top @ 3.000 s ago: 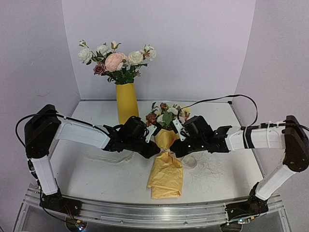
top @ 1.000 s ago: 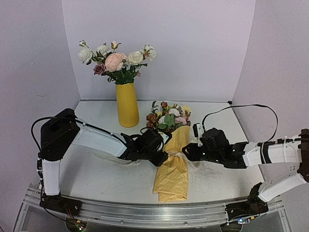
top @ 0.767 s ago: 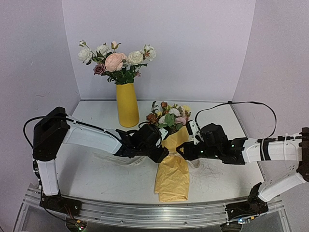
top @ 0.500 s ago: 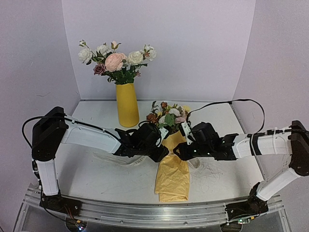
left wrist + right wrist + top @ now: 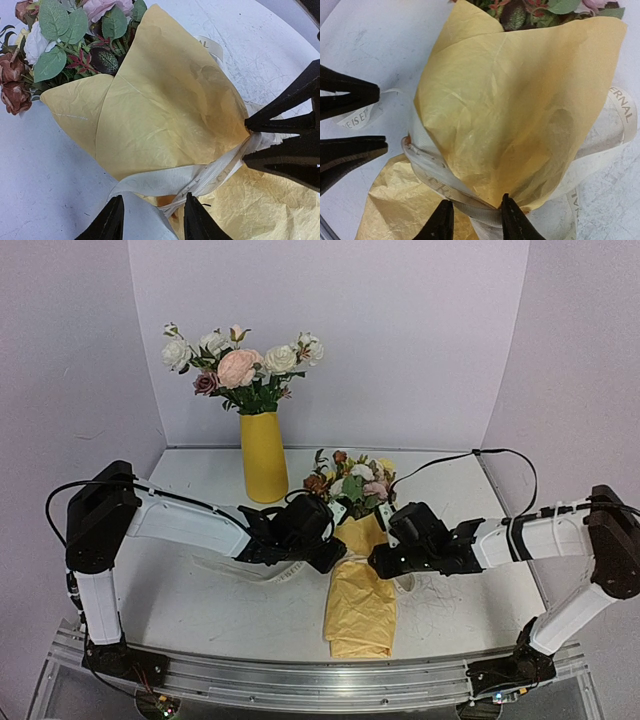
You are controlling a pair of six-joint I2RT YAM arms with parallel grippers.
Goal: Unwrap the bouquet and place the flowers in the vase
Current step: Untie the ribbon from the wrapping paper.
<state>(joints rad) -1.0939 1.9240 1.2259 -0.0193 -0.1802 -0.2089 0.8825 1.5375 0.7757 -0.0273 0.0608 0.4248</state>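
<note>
Left gripper [image 5: 154, 200] and right gripper [image 5: 477, 201] are mine, and both sit at the waist of the bouquet [image 5: 361, 575], one on each side, jaws partway apart with the cream ribbon [image 5: 165, 180] running between the fingers. Whether either one is actually pinching that ribbon I cannot tell. The bouquet lies on the table [image 5: 200, 605] in front of me with its blooms pointing away, just to the right of the vase [image 5: 263, 455] and clear of it. By my reading the task has barely begun: the ribbon is tied, the yellow paper is wrapped around the stems, and the flowers [image 5: 350, 480] are all inside the cone. The knot has to come loose, the paper has to open, and the stems have to go up into the vase, which already holds a big rose bunch [image 5: 240, 365]. Compared with a second ago, the right gripper has come in slightly from the right at the waist, and the cone, which leaned with its top to the right, now lies straighter. Its foot sits a little farther right than three seconds ago.
</note>
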